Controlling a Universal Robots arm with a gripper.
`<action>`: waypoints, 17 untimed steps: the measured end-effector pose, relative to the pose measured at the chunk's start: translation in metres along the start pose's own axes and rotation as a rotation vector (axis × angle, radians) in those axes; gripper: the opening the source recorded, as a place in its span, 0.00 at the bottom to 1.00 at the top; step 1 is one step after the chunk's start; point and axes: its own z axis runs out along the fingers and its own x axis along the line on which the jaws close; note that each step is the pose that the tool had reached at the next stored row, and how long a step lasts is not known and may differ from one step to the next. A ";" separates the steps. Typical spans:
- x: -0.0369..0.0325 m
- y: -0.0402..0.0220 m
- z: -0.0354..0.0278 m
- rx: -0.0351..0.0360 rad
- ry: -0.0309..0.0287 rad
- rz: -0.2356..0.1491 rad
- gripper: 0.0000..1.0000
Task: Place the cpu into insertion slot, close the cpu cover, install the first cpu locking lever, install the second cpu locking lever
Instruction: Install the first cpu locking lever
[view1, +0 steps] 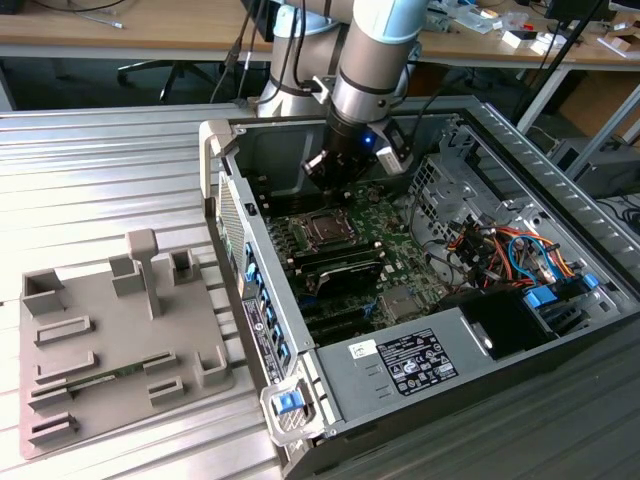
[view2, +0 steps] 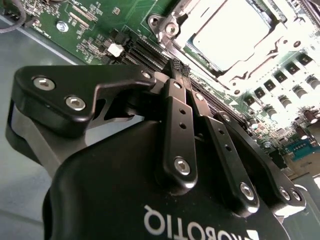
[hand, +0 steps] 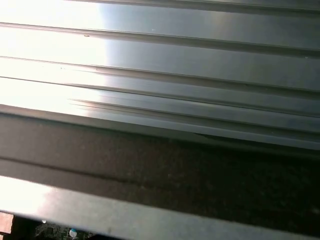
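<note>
Lying open on the ribbed metal table (view1: 100, 170), the computer case (view1: 560, 180) serves as the landmark for everything else. Off the case toward the exterior view's left sits a grey holder tray (view1: 100, 350) with upright posts and shallow pockets; one long pocket holds a thin green strip, too small to identify. Inside the case, the green circuit board (view1: 395, 225) carries the insertion slot (view1: 327, 229), a square socket near the board's back edge. The cpu (view2: 231, 30) lies flat in that socket, its silvery face turned up, and the cpu cover (view2: 220, 75) lies around it as a shiny metal frame, seemingly lowered. Whether the locking levers are latched cannot be told. The gripper (view2: 177, 67) hangs just above the board beside the socket, its two black fingers (view2: 176, 125) pressed together on nothing. Farther toward the exterior view's right, bundled orange and blue cables (view1: 510, 245) fill the case's corner, and a white printed label (view1: 415, 362) lies on the power supply; its text is unreadable.
</note>
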 end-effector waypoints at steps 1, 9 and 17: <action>0.0018 0.0001 0.0000 0.0004 -0.0017 0.000 0.11; 0.0044 -0.0024 0.0019 0.0005 -0.0030 0.000 0.11; 0.0048 -0.0050 0.0065 0.0004 -0.0030 0.000 0.11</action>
